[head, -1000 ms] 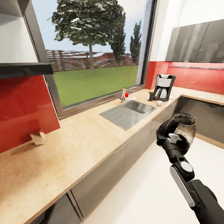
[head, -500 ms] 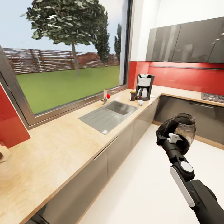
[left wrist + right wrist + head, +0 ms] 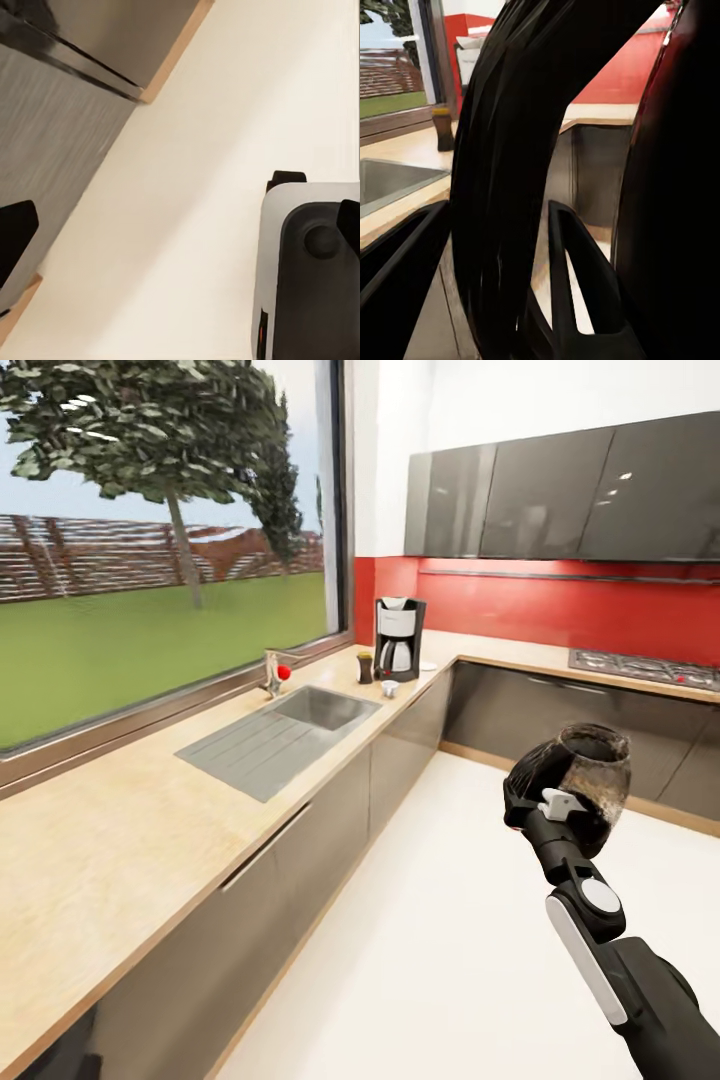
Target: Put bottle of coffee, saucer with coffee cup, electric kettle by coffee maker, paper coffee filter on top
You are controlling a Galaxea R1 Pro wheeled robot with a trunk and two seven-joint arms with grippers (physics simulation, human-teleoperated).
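One rounded clear glass electric kettle (image 3: pixel 588 770) hangs clamped by its black loop handle in the right gripper (image 3: pixel 540 800), well short of the tall grey-and-white coffee maker (image 3: pixel 398 638). Best carried level, set down beside it.

beige wood-grain countertop (image 3: pixel 130 840), red backsplash (image 3: pixel 560 610), dark grey cabinets (image 3: pixel 560 495)

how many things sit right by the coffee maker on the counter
3 visible: the coffee bottle left of the coffee maker, the cup in front, a white saucer at its right. More may hide behind.
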